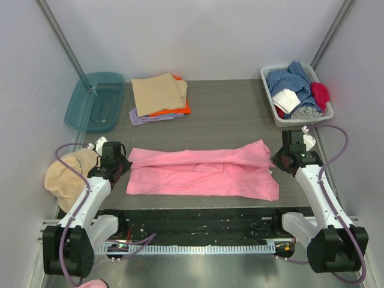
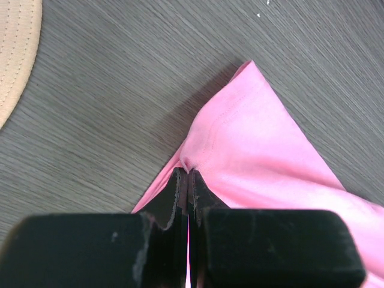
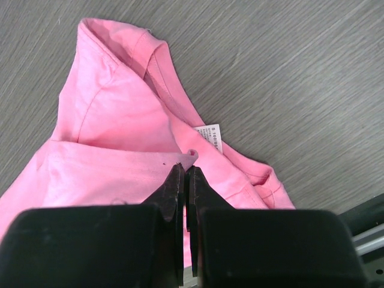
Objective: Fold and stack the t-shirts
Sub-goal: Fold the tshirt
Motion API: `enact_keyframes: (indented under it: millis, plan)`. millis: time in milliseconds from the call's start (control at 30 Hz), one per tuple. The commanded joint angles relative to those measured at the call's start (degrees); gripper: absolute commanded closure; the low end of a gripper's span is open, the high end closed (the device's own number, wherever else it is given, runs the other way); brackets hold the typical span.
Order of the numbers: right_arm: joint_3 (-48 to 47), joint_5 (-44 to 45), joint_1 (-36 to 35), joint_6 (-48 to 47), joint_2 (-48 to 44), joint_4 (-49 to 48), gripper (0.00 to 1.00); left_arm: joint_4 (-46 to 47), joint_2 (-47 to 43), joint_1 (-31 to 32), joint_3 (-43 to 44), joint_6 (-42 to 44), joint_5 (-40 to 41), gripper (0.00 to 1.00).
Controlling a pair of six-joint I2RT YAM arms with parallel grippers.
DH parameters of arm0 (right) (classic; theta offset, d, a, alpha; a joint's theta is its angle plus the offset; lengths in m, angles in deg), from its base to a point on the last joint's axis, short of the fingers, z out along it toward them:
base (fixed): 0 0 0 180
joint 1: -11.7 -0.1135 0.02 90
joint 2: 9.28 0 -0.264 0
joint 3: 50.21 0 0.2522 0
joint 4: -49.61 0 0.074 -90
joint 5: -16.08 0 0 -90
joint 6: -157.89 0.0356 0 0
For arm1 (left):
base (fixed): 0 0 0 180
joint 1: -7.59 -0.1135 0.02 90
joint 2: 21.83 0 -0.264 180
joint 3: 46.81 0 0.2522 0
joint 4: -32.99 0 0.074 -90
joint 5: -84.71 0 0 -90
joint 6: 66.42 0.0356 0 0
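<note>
The pink shirt [image 1: 204, 174], seemingly light and limp, lay along the bench's [image 1: 240, 114] front edge, with the left claw [image 2: 188, 175] and right claw [image 3: 185, 170] clenched on its end hems.

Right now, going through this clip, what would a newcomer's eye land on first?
The bright pink t-shirt, lying partly folded across the middle of the table, with the left pincer shut on its left end and the right pincer shut on its right end. Next, the stack of folded shirts at the far side, a tan one on top, and the white basket of bunched clothes in the far right corner.
</note>
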Motion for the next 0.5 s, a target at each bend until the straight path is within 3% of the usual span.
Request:
enact_keyframes:
  millis: [0, 467]
  plan:
    - [0.16, 1.62, 0.31, 1.13, -2.78, 1.95, 0.99, -0.13, -1.02, -0.39, -0.91, -0.86, 1.46, 1.00]
    - [2.70, -3.30, 0.31, 5.70, -7.70, 5.91, 0.99, -2.41, -1.72, -0.47, -2.40, -3.15, 0.94, 1.00]
